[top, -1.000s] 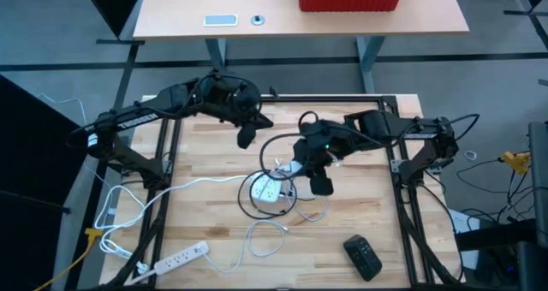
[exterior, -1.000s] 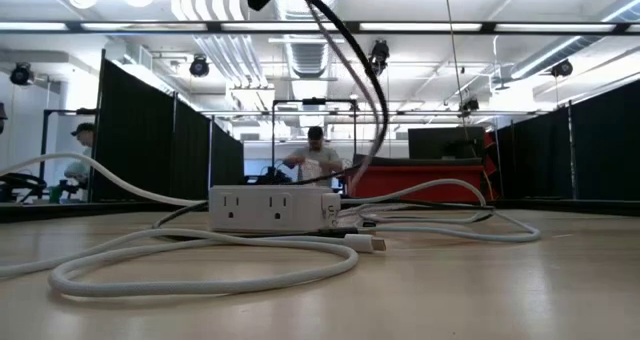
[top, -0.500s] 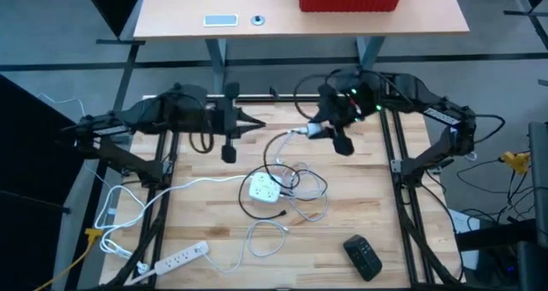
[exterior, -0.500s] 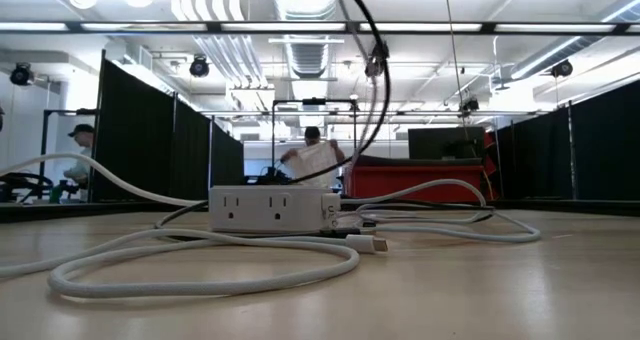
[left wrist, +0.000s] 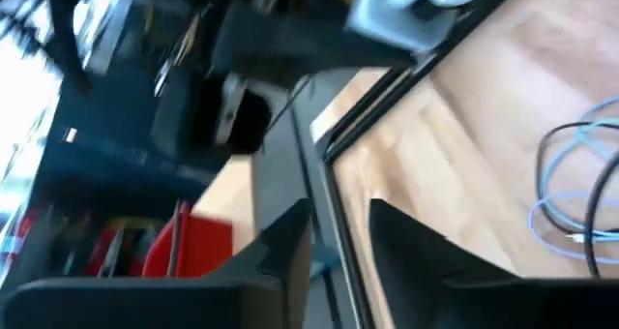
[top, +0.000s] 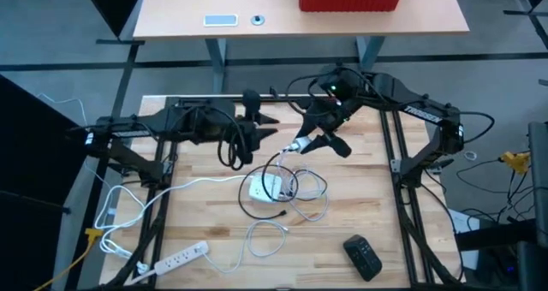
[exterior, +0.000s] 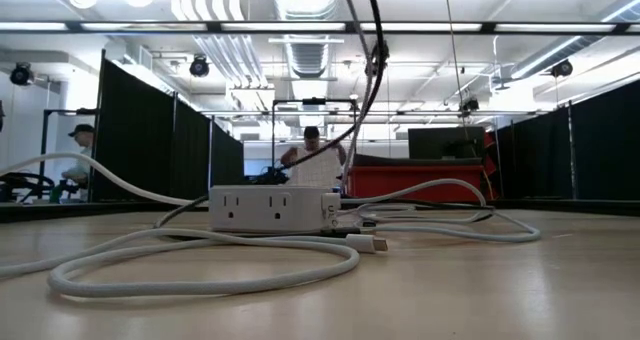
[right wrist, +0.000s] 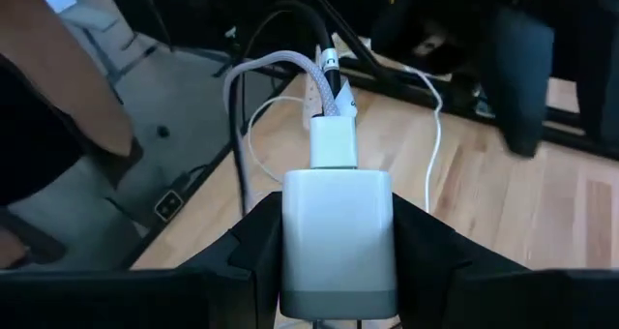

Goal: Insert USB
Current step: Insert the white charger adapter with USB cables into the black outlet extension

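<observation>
Above the white power strip (top: 267, 187), toward the table's far edge, a white charger block (right wrist: 338, 234) is held clamped between the right gripper (top: 300, 145) fingers. A braided USB cable (right wrist: 317, 82) is already seated in the block's port, so the insertion appears done; what may remain is judged to be setting the block down or plugging it into the strip. Beside the strip's far left, the left gripper (top: 265, 124) is raised level, fingers slightly parted, holding nothing.
</observation>
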